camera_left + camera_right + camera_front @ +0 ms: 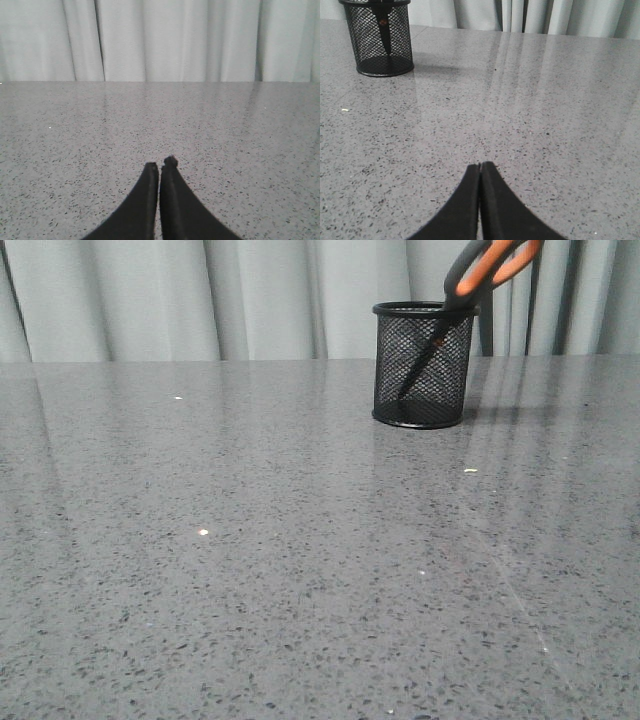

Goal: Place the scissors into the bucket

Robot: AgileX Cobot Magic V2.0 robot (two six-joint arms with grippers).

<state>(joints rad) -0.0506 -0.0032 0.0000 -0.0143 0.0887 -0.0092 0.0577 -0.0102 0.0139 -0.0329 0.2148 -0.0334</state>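
On the left, my left gripper (pixel 159 164) hangs low over the speckled grey stone tabletop (pixel 250 570), its two black fingers pressed together with nothing between them. Nothing of the task lies near it; only bare stone and the pale pleated curtain (pixel 200 295) beyond.

Further right, toward the far side of the table, the small black wire-mesh cylindrical bucket (pixel 423 365) stands upright. The scissors with dark grey, orange-lined handle loops and dark blades (pixel 470 285) are already in it: blades down inside the mesh, handles leaning out over the right of the rim, well above it. I judge the task done.

If I had to take them again, I would treat them as stiff, fairly light and top-heavy in that cup. The bucket looks light enough to tip if I pulled sideways. The plastic loops offer the best hold, just above the rim, lifted straight along the lean.

On the right, my right gripper (pixel 480 165) is likewise clenched on nothing, the bucket well apart from it.
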